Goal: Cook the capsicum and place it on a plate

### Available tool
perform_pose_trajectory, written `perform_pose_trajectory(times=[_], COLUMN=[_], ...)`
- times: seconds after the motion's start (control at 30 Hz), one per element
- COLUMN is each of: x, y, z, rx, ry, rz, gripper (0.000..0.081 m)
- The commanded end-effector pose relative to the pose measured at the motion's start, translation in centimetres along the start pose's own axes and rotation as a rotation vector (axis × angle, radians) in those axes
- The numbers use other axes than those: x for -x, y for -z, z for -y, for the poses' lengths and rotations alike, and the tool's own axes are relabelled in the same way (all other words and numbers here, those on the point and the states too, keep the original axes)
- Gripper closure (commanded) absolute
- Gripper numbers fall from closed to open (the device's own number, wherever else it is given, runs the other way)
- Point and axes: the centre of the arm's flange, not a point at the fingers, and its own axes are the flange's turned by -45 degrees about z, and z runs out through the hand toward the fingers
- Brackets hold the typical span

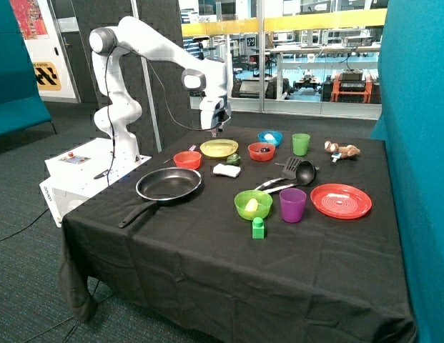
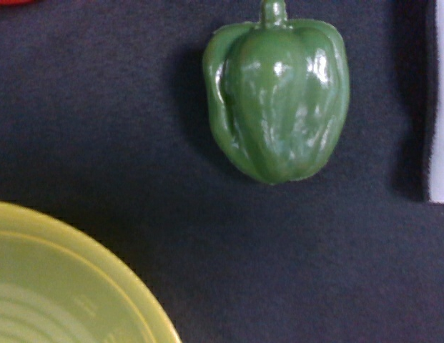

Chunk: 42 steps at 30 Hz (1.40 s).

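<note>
Claw above the plate, capsicum untouched

Outside view: the claw (image 1: 215, 131) hangs over the plate (image 1: 219, 148); its grip I cannot tell. Wrist view: the capsicum (image 2: 277, 100) lies on the desk (image 2: 100, 121) at the plate's (image 2: 57, 286) two o'clock, probably light, stiff, slippery; pinch across its ribs.
</note>
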Motion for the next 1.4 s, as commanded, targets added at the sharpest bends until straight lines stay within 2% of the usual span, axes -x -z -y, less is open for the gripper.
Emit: perform_pose_trajectory(times=[0.0, 0.27, 0.57, 1.0, 1.37], x=[-0.4, -1.0, -2.2, -3.2, -3.6], y=[-1.9, -3.4, -4.6, -5.4, -6.4], z=[0.1, 0.3, -0.5, -1.0, 0.0], rx=[0.0030, 0.0030, 0.0029, 0.0029, 0.0029], ry=[-0.027, -0.043, -0.066, -0.078, -0.063], rz=[-0.0027, -0.0027, -0.0028, -0.0028, -0.0028], gripper=[0.0199, 0.0124, 0.0082, 0.0099, 0.0107])
